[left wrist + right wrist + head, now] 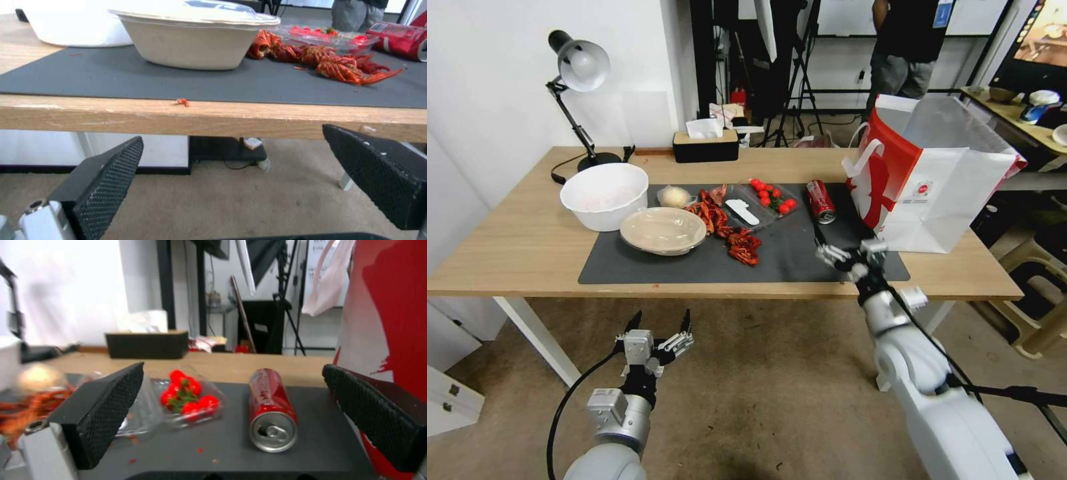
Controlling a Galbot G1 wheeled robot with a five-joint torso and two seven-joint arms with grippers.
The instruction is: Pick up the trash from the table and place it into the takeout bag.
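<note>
Light-wood table [520,247] carries a dark grey mat [800,257] with the takeout bag [934,180] standing at its right end, mouth up. On the mat lie a beige lidded bowl [663,230], crayfish shells [727,230], a clear tub of cherry tomatoes [770,197] and, on its side near the bag, the red soda can [820,201].

The right claw [854,257] hovers wide open over the mat's near edge, lined up with the can. A lying can may roll away under an off-centre pinch, and the outer finger [373,413] sits so close to the bag that it could snag or tip it.

The left claw [657,333] waits open below the table's edge.
</note>
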